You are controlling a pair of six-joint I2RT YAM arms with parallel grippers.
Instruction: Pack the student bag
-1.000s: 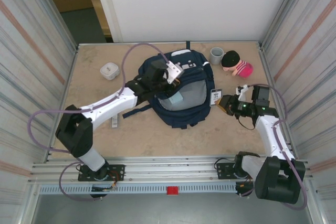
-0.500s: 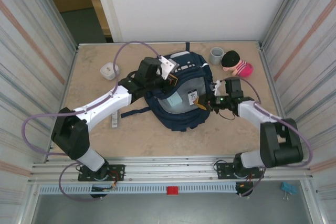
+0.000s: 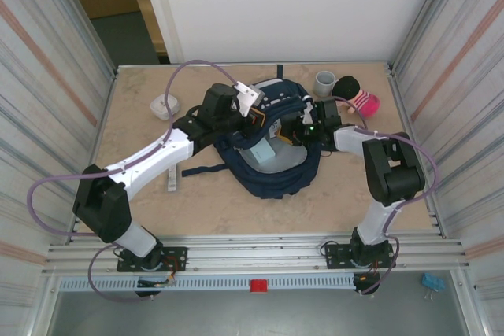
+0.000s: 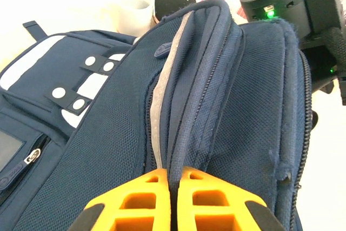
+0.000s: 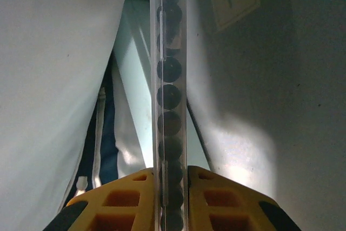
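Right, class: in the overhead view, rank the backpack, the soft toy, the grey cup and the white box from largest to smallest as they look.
1. backpack
2. soft toy
3. grey cup and white box: they look about alike and the box is partly hidden, so I leave them unranked.

The student bag (image 3: 272, 164) lies mid-table; the left gripper (image 3: 254, 115) and right gripper (image 3: 294, 134) are both at its open top.

The left arm (image 3: 153, 163) and right arm (image 3: 379, 218) wear white shells between black joints; a purple cable (image 3: 198, 62) loops back from the left claw (image 4: 172, 176). That claw and the right claw (image 5: 172, 179) have orange fingers (image 4: 135, 201) with rectangular cut-outs
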